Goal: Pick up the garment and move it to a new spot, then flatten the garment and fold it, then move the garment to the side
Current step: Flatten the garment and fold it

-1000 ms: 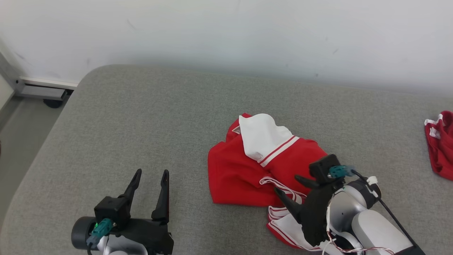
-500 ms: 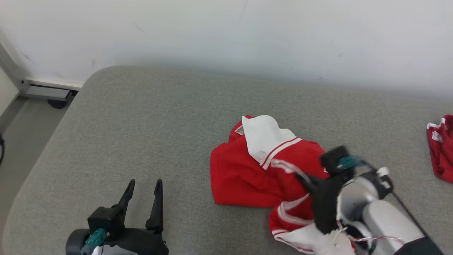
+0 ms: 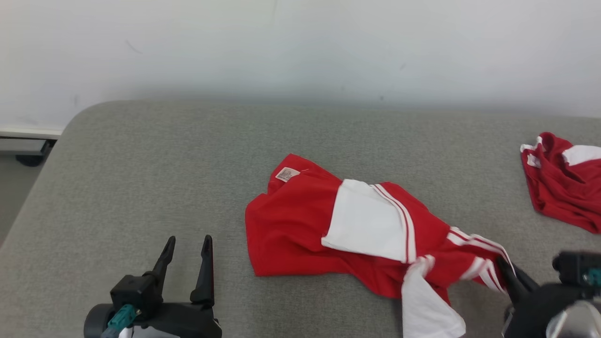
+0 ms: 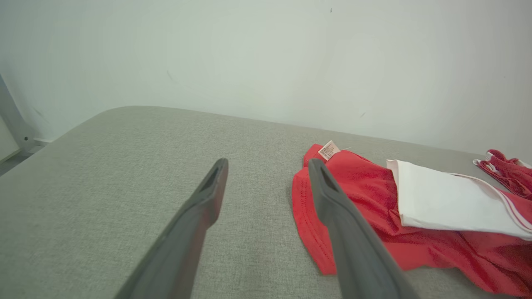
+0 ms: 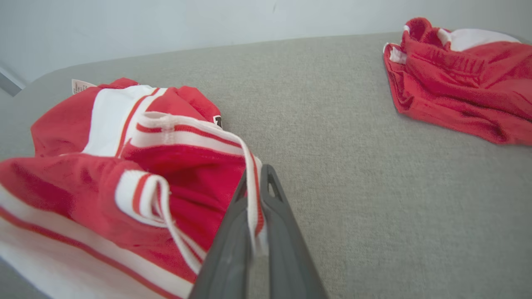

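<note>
The garment [image 3: 300, 225] is red with white panels and white stripes, and it lies stretched out across the middle of the grey cushion. My right gripper [image 3: 504, 265] at the lower right is shut on the garment's striped white edge [image 5: 252, 195], which runs up between the two fingers in the right wrist view. A small label [image 3: 287, 174] shows at the garment's far left corner. My left gripper [image 3: 187, 241] stands open at the lower left, off the cloth and holding nothing. In the left wrist view the garment [image 4: 374, 199] lies just right of my left gripper [image 4: 266, 166].
A second red and white garment [image 3: 563, 180] lies crumpled at the right edge of the cushion [image 3: 141, 178]. A pale wall [image 3: 300, 47] rises behind. The cushion's rounded left corner drops to the floor [image 3: 14, 188].
My right gripper closed on the garment's striped edge and pulled it toward the right, spreading the crumpled cloth out. The head camera has shifted, so the whole scene sits differently.
</note>
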Robot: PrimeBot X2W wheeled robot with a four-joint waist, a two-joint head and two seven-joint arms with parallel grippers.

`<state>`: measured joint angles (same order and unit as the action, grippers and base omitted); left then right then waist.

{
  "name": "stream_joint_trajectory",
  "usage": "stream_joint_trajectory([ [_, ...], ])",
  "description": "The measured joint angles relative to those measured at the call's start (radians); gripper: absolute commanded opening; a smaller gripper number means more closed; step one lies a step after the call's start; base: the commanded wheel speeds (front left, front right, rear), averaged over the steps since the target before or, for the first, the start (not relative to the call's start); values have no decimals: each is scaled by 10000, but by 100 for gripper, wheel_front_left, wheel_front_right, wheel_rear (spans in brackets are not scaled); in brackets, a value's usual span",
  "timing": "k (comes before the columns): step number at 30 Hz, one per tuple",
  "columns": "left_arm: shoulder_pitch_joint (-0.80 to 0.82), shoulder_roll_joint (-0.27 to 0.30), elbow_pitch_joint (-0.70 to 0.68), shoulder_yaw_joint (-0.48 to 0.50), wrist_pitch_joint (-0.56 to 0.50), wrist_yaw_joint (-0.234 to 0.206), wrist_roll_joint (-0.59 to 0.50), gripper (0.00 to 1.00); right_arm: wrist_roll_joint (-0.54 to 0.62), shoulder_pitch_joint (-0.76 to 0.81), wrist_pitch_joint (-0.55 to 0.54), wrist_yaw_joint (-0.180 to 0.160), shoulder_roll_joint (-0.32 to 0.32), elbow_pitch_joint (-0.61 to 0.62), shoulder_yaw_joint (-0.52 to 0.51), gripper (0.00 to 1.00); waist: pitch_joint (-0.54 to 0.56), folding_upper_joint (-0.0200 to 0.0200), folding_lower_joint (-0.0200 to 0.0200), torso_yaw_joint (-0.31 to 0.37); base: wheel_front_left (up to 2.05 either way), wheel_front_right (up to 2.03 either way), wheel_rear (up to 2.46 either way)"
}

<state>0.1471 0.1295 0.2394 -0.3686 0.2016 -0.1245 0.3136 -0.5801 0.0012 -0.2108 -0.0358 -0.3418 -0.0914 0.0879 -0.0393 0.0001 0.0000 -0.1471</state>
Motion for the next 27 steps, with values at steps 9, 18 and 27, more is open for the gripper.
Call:
stream_joint_trajectory([
  [9, 162, -113, -192, -349, -232, 4, -142, 100, -523, 1600, 188, -265, -288, -412, -989, 0, -362, 0, 0, 326, 0, 0, 0],
  [18, 455, -261, -65, -481, -349, 13, -259, 100, -52, 1428, 86, -368, -742, -1198, -915, 0, -538, 0, 0, 223, 0, 0, 0],
  [27, 460, -265, 54, -447, -441, 17, -255, 100, 255, 1249, -15, -581, -844, -1651, -955, 47, -503, 0, 0, 306, 0, 0, 0],
])
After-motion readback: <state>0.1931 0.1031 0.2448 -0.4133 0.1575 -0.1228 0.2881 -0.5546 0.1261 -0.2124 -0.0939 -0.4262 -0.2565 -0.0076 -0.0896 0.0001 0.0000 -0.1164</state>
